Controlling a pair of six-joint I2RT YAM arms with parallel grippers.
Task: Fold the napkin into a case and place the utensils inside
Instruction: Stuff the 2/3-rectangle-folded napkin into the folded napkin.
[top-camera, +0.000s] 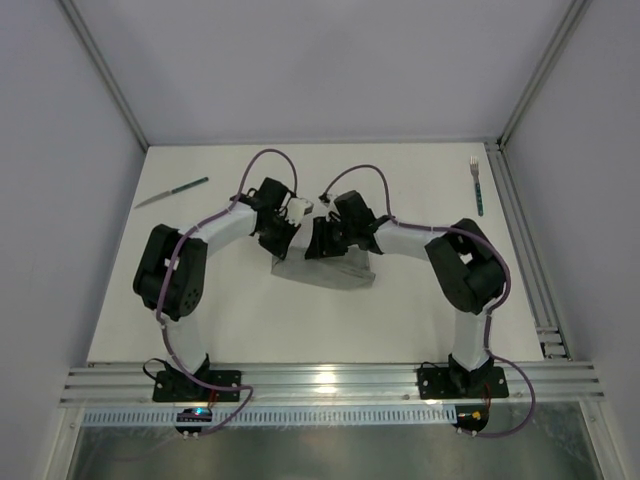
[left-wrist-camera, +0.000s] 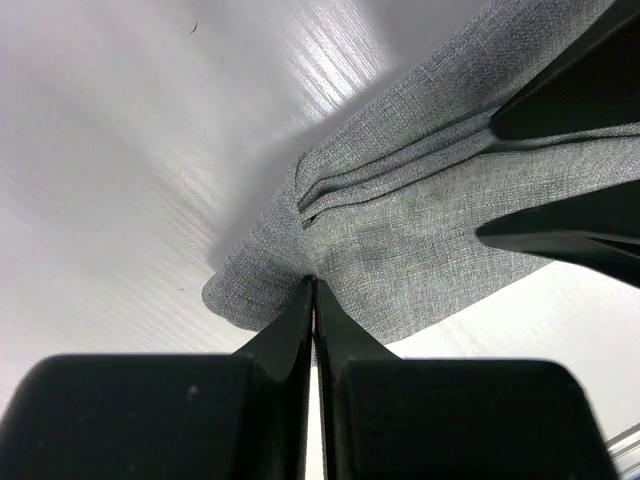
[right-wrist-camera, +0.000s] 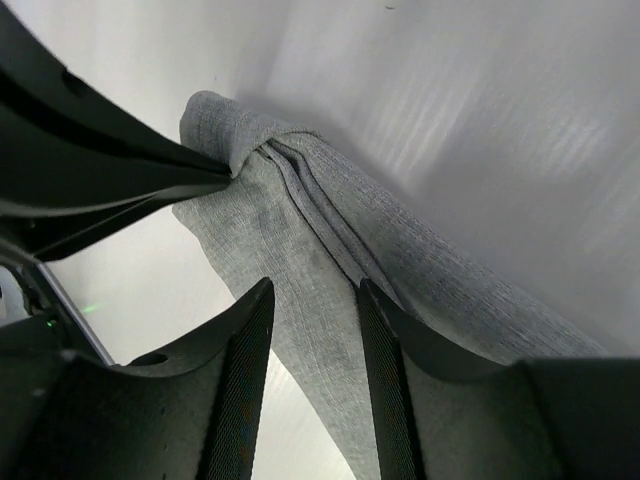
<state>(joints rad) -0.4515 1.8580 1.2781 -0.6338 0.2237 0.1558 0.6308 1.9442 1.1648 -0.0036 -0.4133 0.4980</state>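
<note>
The left end effector (left-wrist-camera: 313, 290) is clamping shut on the folded grey soft fabric napkin (top-camera: 325, 271) lying mid-way across the white bench (top-camera: 400, 325); the right end effector (right-wrist-camera: 315, 295) is hovering over it, spread apart.

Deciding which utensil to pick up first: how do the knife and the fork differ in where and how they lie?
The knife lies far left on the table, the fork far right. The knife lies slanted, the fork nearly straight with its tines at the far end. Both have teal handles, lie flat and sit apart from the napkin.
</note>
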